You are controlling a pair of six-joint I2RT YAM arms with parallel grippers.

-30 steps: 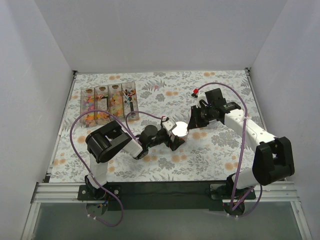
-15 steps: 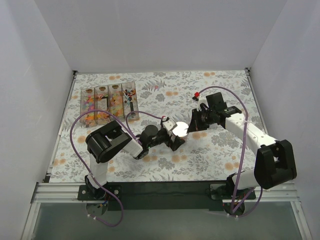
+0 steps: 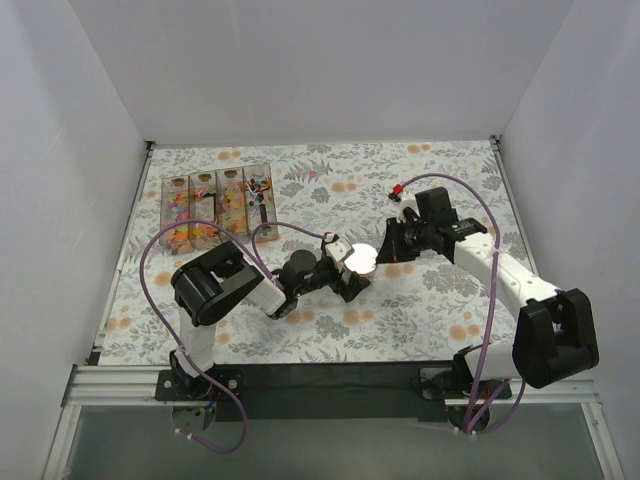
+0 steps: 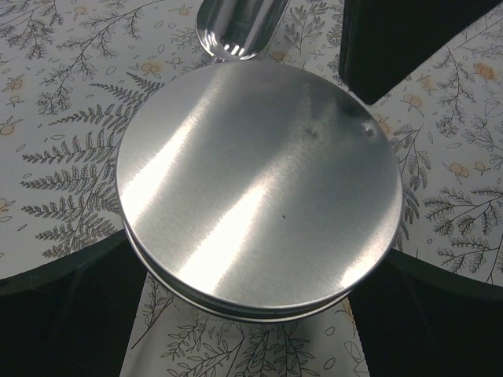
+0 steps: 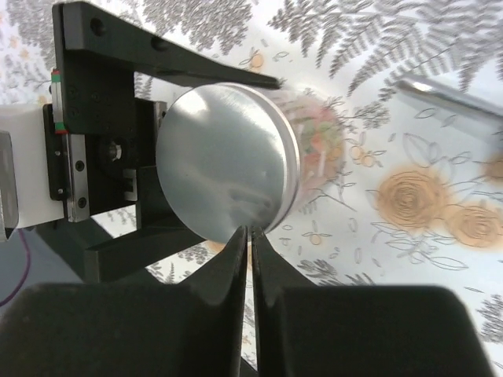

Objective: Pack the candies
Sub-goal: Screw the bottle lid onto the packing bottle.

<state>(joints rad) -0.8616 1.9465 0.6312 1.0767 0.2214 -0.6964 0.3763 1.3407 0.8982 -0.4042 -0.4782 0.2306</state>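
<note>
Candies [image 5: 318,143]: a mixed-colour load shows, blurred, through the clear wall of the jar [image 5: 322,157], directly behind its round metal lid [image 4: 259,188]. The jar sits near the middle of the counter [image 3: 400,320].

Further candies [image 3: 205,212] fill the compartments of a clear tray [image 3: 163,205]. This tray lies well apart from the jar, toward the far left corner of the counter.

Left pincer [image 3: 350,272]: it is clamped on the jar. One black finger [image 5: 196,67] bears on one side just behind the lid, and the other bears on the opposite side. The opening is set by the jar's width.

Right pincer [image 5: 250,243]: the two fingers are pressed together, leaving only a hairline slit, and nothing is visible between them. The joined tips meet the rim of the lid. From the left wrist, this pincer appears as a dark wedge pointing at the lid's edge, beside a small dent in the metal. Whether the tips actually press on the rim cannot be determined.

Metal scoop [image 4: 240,27]: it lies on the counter just beyond the jar, with its bowl close to the lid's rim. No pincer grips it.
</note>
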